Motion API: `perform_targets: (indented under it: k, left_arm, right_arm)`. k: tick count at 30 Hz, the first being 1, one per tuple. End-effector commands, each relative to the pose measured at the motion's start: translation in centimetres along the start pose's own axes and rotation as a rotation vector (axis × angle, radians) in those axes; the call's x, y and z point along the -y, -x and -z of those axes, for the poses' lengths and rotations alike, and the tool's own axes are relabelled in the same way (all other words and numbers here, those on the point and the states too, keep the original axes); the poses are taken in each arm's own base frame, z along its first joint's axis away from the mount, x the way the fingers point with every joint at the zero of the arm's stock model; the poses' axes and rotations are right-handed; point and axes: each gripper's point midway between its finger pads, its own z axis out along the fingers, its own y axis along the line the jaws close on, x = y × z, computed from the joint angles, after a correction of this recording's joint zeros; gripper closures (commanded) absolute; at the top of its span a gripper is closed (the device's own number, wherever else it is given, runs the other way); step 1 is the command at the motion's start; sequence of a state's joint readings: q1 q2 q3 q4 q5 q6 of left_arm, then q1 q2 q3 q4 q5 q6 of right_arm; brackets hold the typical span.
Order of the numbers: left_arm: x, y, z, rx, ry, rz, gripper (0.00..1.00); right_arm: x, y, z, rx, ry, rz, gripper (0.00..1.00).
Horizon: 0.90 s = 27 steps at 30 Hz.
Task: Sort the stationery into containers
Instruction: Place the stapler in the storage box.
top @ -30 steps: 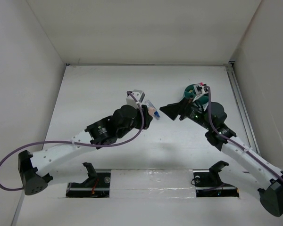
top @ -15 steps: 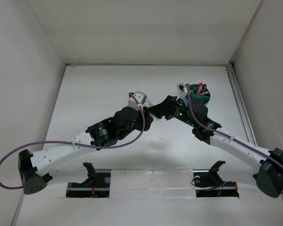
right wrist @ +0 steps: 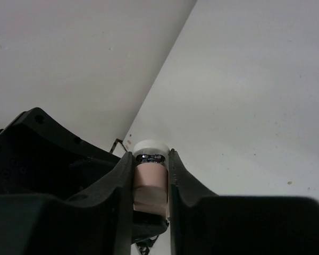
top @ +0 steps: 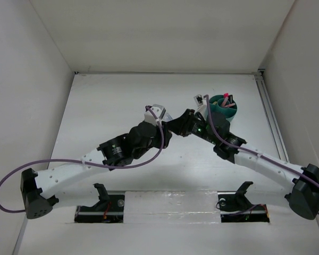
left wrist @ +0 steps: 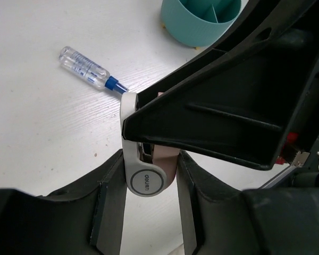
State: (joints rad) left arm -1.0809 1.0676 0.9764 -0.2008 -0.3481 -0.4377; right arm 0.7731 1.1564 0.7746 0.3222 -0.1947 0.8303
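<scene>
Over the middle of the bench the two arms meet nose to nose, both on the same small thing: the silver-pink oval piece. It is held up off the surface, a little left of the teal bowl.

From the left wrist, the piece's long axis runs straight out along the gripper. Its rounded pale end, with some small lettering, sits nearest the camera, and the far end disappears under the other arm's black fingers. The left gripper is only narrowly parted. One finger is against the pale rim and the other against the pink side, so it is pinching the piece.

The right gripper comes in from the opposite side. In its own wrist view both fingers press flat against the pink flanks, and the white-topped end pokes out just past the fingertips. The gap is no wider than the piece itself.

Down on the bench lies the clear blue-capped tube, flat on its side. In the left wrist view its length runs diagonally, with the clear end away from the left gripper and the blue cap pointing towards it. It is apart from the bowl and touches neither gripper. The bowl's inner dividers show at the top of that view.
</scene>
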Motion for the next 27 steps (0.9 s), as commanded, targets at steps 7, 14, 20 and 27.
perform_targets:
  k: [7,14,20,27]
  left_arm:
    - [-0.7,1.6,0.4,0.074,0.038,0.020,0.96]
    - [-1.4,1.8,1.0,0.090,0.063,0.055,0.00]
    - [-2.1,1.4,1.0,0.072,0.105,0.062,0.00]
    - [-2.5,0.5,0.7,0.040,0.135,0.070,0.00]
  right_arm:
    - [-3.4,1.9,0.3,0.051,0.065,0.027,1.00]
    - [-2.0,3.7,0.4,0.120,0.013,0.102,1.00]
    - [3.4,10.3,2.0,0.325,-0.133,0.199,1.00]
    - [6.5,15.2,4.2,0.380,-0.142,0.649,1.00]
